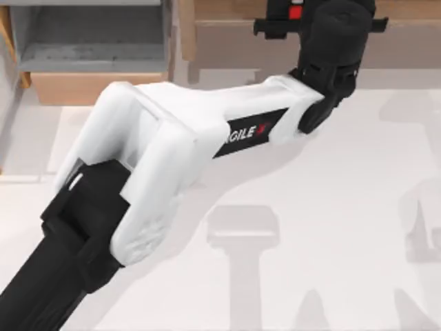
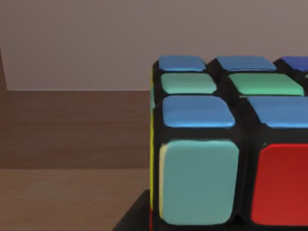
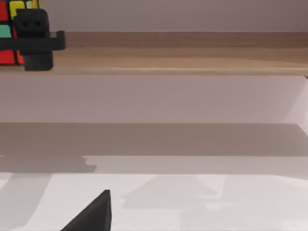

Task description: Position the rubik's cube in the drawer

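Observation:
The rubik's cube (image 2: 226, 144), with blue, green, teal and red squares in a black grid, looms close in the left wrist view. It rests at the long light-wood shelf (image 3: 183, 60). My left gripper (image 1: 298, 19) reaches across the table to the back right and is shut on the cube, whose red patch (image 1: 295, 11) peeks out. From the right wrist view the cube (image 3: 6, 53) sits behind the left gripper (image 3: 31, 41). The drawer (image 1: 89, 48) stands open at the back left, grey inside with a tan front panel. A dark part of my right gripper (image 3: 91, 216) shows low over the table.
The left arm's white link (image 1: 172, 152) spans the table diagonally from the near left. A pale grey wall (image 2: 72, 130) rises just behind the cube. A white tabletop (image 1: 331, 207) stretches in front of the shelf.

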`<state>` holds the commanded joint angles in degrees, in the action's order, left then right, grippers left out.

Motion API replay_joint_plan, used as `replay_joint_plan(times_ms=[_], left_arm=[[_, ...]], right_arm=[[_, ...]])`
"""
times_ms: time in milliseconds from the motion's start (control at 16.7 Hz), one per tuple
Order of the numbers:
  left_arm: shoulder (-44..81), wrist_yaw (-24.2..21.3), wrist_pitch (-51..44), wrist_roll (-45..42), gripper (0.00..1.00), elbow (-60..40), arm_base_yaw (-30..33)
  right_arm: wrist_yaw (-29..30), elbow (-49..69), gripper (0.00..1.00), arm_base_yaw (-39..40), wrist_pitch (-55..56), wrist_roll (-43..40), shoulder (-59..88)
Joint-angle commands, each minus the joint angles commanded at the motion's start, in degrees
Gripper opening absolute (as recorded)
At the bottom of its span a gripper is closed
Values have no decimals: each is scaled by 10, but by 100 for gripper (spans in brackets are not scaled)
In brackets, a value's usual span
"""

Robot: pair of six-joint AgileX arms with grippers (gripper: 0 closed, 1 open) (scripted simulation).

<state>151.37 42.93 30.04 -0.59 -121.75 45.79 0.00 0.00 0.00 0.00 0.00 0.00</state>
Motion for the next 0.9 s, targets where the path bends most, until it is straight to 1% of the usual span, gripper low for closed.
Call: replay_joint_plan(times_ms=[360, 720, 900], left_arm=[[-3, 1, 0, -1, 0, 2, 3], [-55, 14, 6, -2, 0, 59, 15], [-57, 15, 6, -2, 0, 61, 17]], right_arm=[[0, 0, 100, 0, 0, 0, 0], [0, 0, 100, 0, 0, 0, 0], [0, 0, 100, 0, 0, 0, 0]])
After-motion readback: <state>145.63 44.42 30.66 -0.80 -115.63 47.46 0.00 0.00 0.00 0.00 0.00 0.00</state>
